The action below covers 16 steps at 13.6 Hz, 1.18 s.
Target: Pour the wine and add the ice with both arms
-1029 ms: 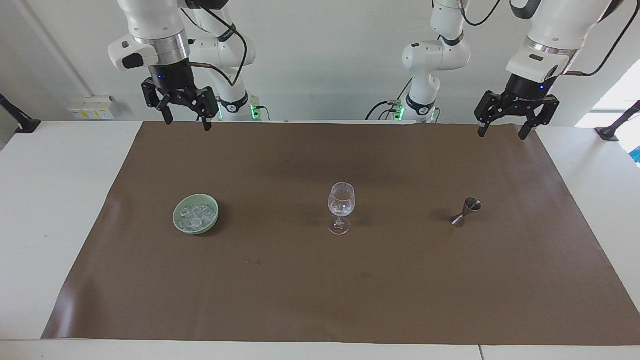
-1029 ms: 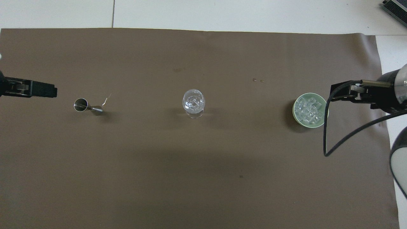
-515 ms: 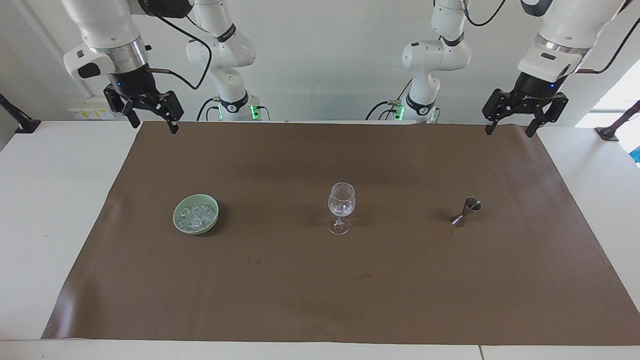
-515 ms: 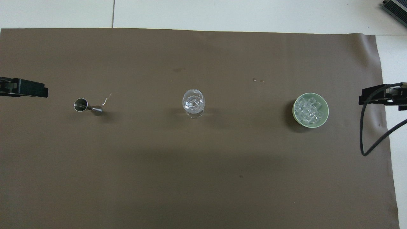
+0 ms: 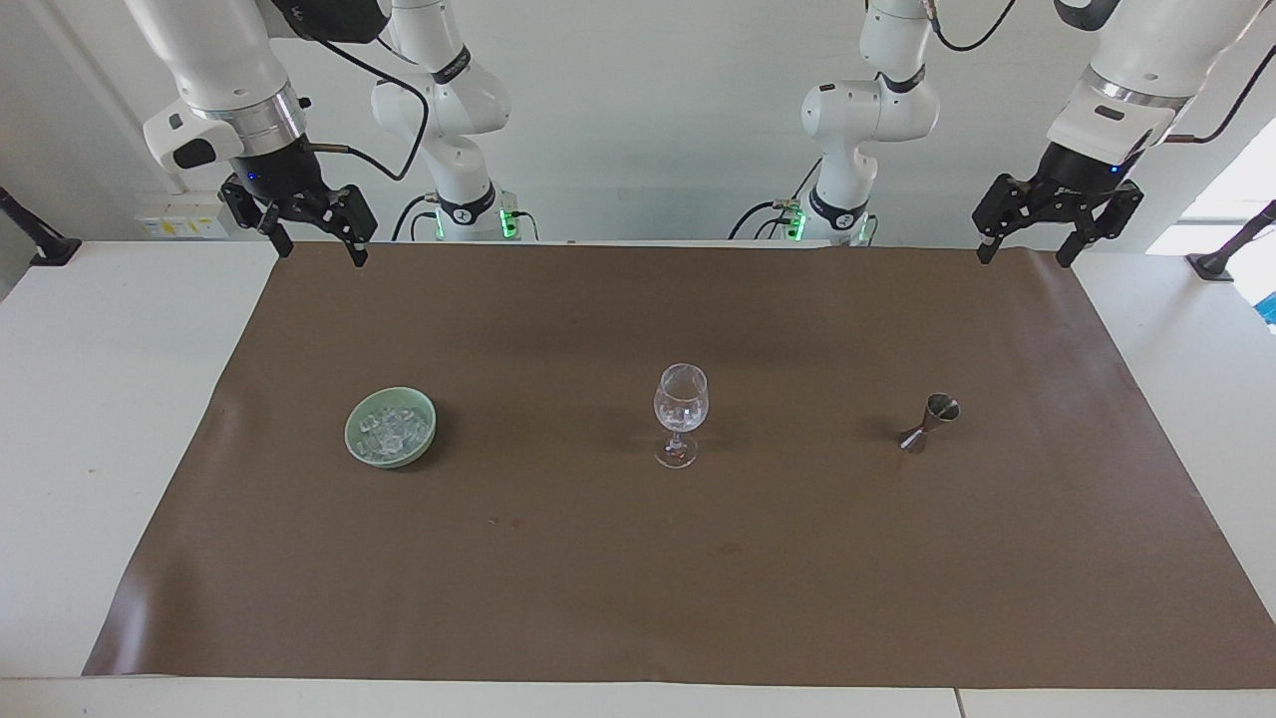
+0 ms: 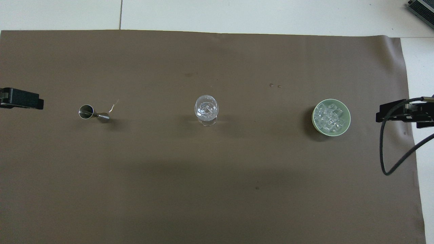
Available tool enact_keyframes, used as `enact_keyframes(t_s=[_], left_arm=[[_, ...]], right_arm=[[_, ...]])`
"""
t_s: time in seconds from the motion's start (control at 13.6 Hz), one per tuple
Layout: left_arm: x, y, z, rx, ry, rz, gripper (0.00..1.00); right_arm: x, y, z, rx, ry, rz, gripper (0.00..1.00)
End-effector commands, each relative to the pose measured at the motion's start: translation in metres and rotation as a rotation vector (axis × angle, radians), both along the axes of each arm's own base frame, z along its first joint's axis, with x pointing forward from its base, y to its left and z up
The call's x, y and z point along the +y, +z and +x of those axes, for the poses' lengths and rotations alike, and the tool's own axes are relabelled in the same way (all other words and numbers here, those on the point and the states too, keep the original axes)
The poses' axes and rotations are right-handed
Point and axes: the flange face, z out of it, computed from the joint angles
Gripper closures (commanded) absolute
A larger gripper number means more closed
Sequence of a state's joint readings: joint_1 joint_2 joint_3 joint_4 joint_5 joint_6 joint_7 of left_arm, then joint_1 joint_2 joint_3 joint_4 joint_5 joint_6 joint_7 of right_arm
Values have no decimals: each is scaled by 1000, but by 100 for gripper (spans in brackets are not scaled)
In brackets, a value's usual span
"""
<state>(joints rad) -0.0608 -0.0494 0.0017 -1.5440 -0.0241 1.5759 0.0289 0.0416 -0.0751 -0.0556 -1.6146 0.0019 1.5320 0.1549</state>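
On the brown mat (image 5: 638, 558): clear stemmed wine glass (image 5: 681, 414) standing mid-mat, holding ice.
Beside the glass: green bowl (image 5: 359, 449) sitting with clear ice cubes (image 5: 391, 429); steel jigger (image 5: 931, 421) standing upright.
Left gripper (image 5: 1029, 254): hanging with fingers apart, gripping nothing.
Right gripper (image 5: 321, 249): hanging with fingers apart, gripping nothing.

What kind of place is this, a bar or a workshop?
Most likely a robotics lab staged as a bar: two white robot arms at a table under a brown mat, with a wine glass and ice.

Both arms are hanging raised, wrists pointing down. The left gripper (image 5: 1057, 239) is hovering with its fingers spread apart, empty. The right gripper (image 5: 321, 234) is hovering likewise, apparently just as wide and holding nothing.
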Motion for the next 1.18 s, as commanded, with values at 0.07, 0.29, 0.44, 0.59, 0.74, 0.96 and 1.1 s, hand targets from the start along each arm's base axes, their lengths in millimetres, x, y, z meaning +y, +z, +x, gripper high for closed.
enact_keyframes(t_s=[0.07,0.29,0.44,0.59,0.74,0.96,1.1], left_arm=[[5,-18,-13,42,-2,17,0],[5,-19,-15,54,10,17,0],[6,-19,-15,53,10,17,0],[6,-20,-17,65,12,17,0],[6,-18,-17,59,12,17,0],[6,-19,-18,64,10,17,0],[2,-19,-18,62,3,18,0]], right_arm=[[12,2,-8,2,-22,11,0],[11,2,-8,-1,-12,-3,0],[9,1,-8,0,-17,-18,0],[8,-1,-8,0,-20,-23,0],[7,0,-10,3,-19,-22,0],[4,0,-10,6,-25,-21,0],[6,1,-9,-3,-13,-24,0]])
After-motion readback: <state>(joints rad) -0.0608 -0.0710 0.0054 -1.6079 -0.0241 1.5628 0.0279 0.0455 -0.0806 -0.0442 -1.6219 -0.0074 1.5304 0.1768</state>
